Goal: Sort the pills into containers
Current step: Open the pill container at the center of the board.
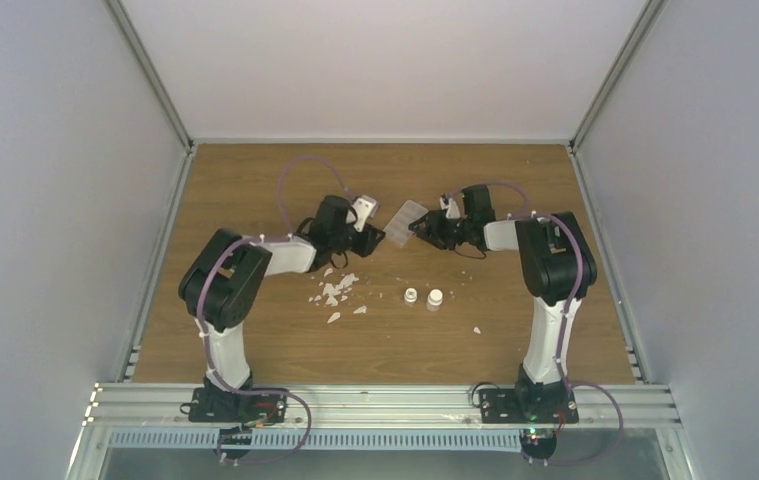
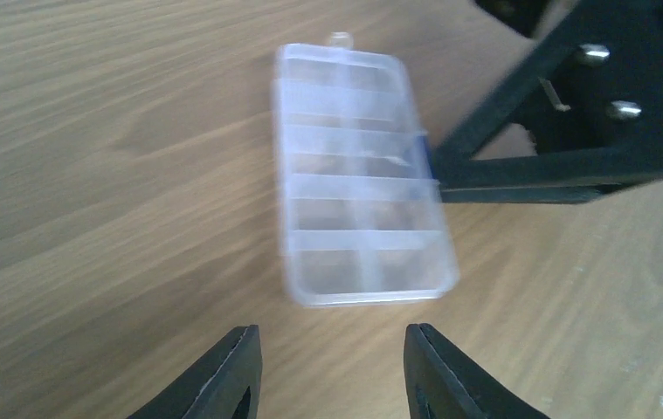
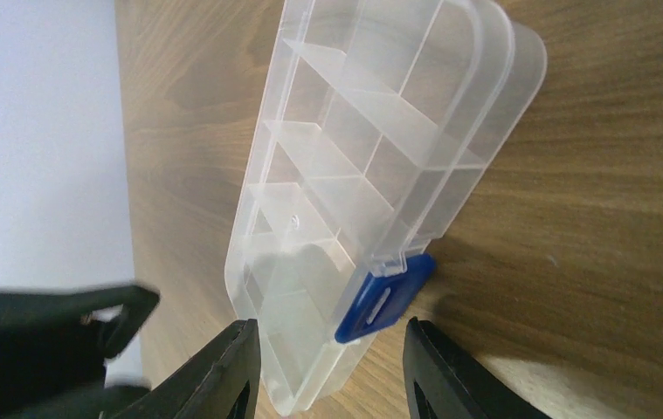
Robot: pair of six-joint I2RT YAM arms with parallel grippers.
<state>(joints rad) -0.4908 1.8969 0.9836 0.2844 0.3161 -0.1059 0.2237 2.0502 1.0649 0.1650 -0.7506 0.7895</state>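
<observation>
The clear organiser box (image 1: 404, 222) lies on the wooden table between my two grippers, lid shut, with a blue latch (image 3: 384, 297) on one long side. My left gripper (image 2: 334, 349) is open and empty, just short of the box's (image 2: 358, 175) near short end. My right gripper (image 3: 332, 349) is open, with the latch side of the box (image 3: 371, 166) between its fingers. One right finger (image 2: 528, 170) shows in the left wrist view reaching to the latch. No orange-yellow pills show in any view, and the compartments look empty.
Two small white vials (image 1: 411, 296) (image 1: 435, 299) stand nearer the arm bases. White flakes (image 1: 335, 290) lie scattered to their left, and one flake (image 1: 476, 329) lies to the right. Grey walls enclose the table on three sides.
</observation>
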